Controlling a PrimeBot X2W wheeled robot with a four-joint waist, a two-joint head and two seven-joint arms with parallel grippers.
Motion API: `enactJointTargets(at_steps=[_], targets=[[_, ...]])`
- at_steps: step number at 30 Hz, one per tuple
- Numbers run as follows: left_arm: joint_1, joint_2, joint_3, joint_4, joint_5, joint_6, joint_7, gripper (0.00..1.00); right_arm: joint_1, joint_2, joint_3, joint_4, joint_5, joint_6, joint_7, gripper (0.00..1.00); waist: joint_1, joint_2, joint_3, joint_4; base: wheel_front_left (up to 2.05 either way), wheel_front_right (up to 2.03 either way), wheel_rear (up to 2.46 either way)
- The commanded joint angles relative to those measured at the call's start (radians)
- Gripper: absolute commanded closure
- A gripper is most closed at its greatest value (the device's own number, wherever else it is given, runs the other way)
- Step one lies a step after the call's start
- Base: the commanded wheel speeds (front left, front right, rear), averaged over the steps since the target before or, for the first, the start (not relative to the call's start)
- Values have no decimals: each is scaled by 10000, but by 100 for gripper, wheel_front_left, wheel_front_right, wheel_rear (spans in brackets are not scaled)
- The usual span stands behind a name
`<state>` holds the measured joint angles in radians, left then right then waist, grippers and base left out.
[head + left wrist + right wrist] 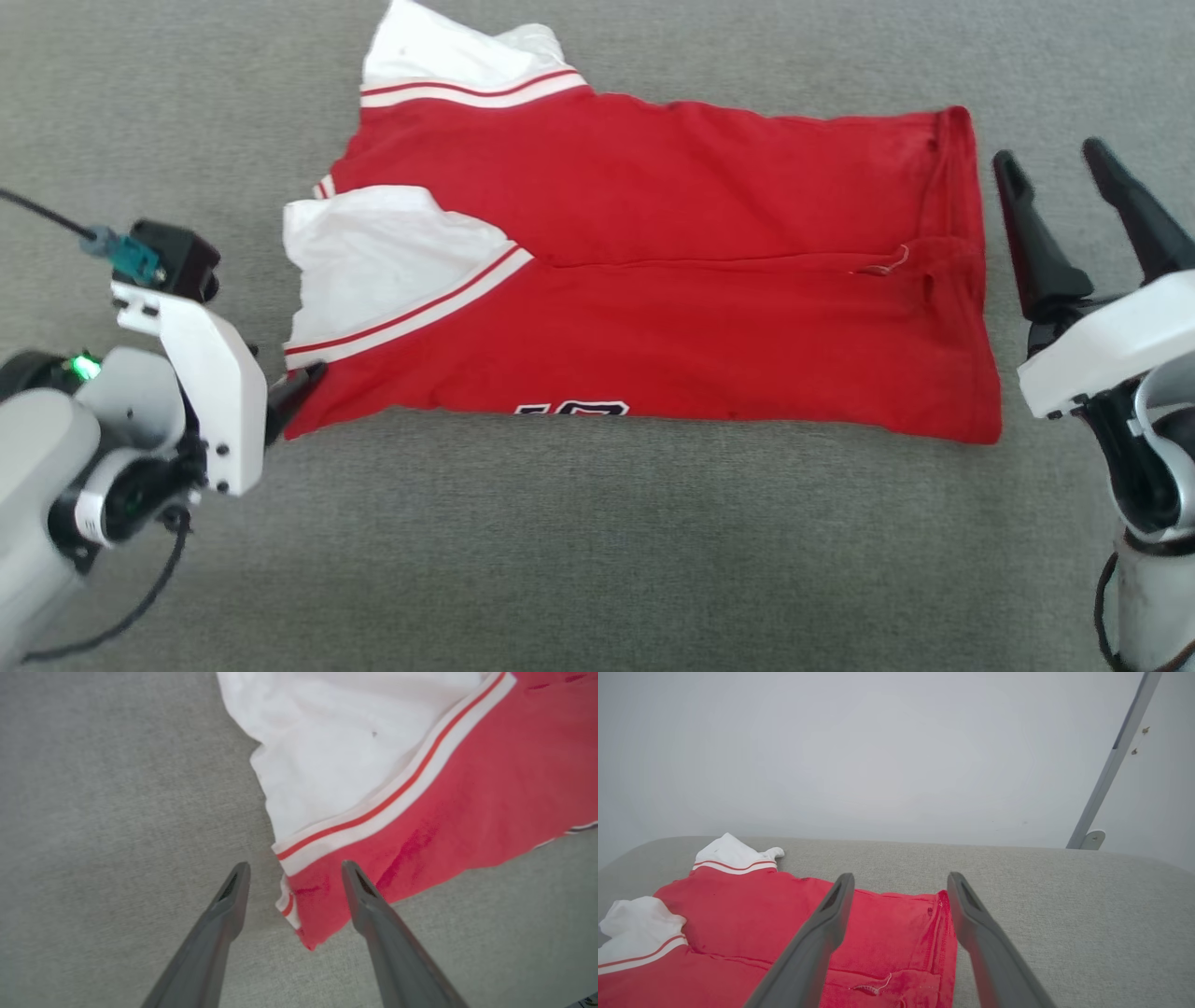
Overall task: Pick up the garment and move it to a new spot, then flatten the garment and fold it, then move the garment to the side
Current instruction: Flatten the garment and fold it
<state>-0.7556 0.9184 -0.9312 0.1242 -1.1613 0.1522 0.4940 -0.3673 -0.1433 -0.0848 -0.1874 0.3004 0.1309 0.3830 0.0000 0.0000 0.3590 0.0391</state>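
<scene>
Between the tips of your left gripper [295, 877], whose two fingers stand well apart, lies a corner of the garment [420, 812]; whether either tip touches the cloth cannot be told. In the head view most of this gripper hides behind its white wrist housing [210, 373], one dark fingertip [303, 381] showing at that corner. The lettering [569, 408] is folded under at the near edge: you see the tops of black, white-outlined characters, unreadable. The far sleeve [420, 47] is cut off by the top of the head view. The garment is a red jersey with white short sleeves and red-and-white striped trim, folded lengthwise into a flat band on the grey padded surface [597, 541]; both sleeves lie toward the left fingers, the hem toward the right fingers. Your right gripper [1050, 159] is spread and empty, its tips well above the surface. Open surface lies on the near side of both pairs of fingers and outward of the right pair; beyond its far edge stands a pale wall [878, 756] with a slanted metal strut [1115, 756].
</scene>
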Motion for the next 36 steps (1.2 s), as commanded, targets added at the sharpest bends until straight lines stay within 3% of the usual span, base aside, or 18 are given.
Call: enactJointTargets(at_steps=[1,8,14,15,16,25,31,32,33,36], targets=[[141,38,43,-97,-25,115,30,0,158,53,-4,-61,-94,-1,-126,0,0,0,47,-83,0,0,0],[624,254,129,-134,-392,831,145,0,668,467,-74,-317,-48,-1,-399,0,0,0,278,-522,0,0,0],[766,-230,-69,658,-885,872,714,0,1163,606,-96,-70,33,-1,648,0,0,0,450,-766,0,0,0],[752,-333,-134,739,-900,784,792,56,1250,619,-103,35,78,-1,927,0,0,0,478,-782,0,0,0],[717,-442,-142,839,-907,722,776,100,1302,641,-85,144,93,-1,1184,0,0,0,504,-798,0,0,0],[322,-1050,-255,1345,-793,234,768,100,1165,518,62,1202,108,-1,3002,0,0,0,668,-616,0,0,0],[146,-1244,-267,1552,-747,25,694,100,1120,284,696,2266,152,2,4303,2,0,0,677,-426,0,0,0],[131,-1275,-252,1563,-744,-8,655,100,1126,271,791,2388,215,2,4500,54,0,0,675,-395,0,0,0],[118,-1303,-246,1582,-745,-57,647,100,1133,197,878,2482,232,10,4728,100,0,0,671,-353,0,0,0],[98,-1305,-241,1598,-724,-121,583,100,1003,-25,950,2359,308,7,5130,100,0,0,650,-289,0,0,0]])
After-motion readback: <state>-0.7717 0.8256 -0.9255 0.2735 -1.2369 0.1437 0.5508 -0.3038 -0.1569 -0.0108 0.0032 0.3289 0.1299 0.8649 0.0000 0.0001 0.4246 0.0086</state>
